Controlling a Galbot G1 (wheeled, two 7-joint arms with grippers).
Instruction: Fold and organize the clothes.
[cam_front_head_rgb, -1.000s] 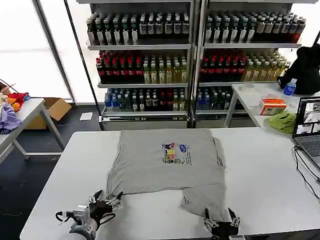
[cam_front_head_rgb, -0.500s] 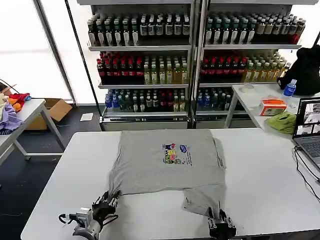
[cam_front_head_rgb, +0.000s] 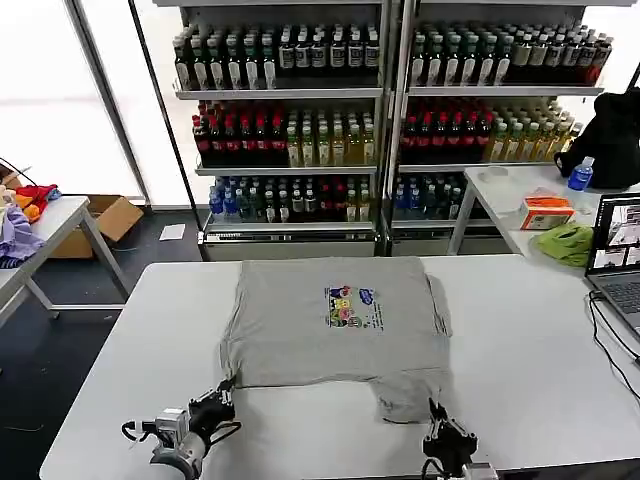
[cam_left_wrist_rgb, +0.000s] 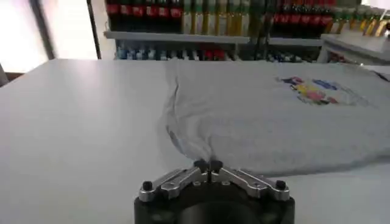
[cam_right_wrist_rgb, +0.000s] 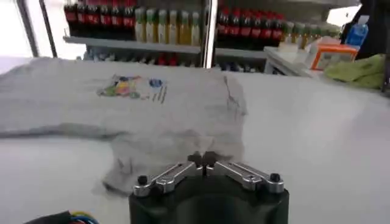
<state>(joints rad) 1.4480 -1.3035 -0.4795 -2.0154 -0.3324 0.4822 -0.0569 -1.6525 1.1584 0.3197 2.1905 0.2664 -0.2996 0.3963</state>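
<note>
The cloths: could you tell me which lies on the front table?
The grey shirt, spread flat, left gripper pinching its hem and right gripper its sleeve; the green cloth and lilac cloth lie far right and far left.

- A shop-like test space — tall shelving (cam_front_head_rgb: 290, 120) behind holds rows of bottled drinks (cam_front_head_rgb: 285, 140).
- White folding tables (cam_front_head_rgb: 520, 330) stand on a dark floor.
- A laptop (cam_front_head_rgb: 618, 255) on the right and a cardboard box (cam_front_head_rgb: 105, 220) suggest a lab setup.
</note>
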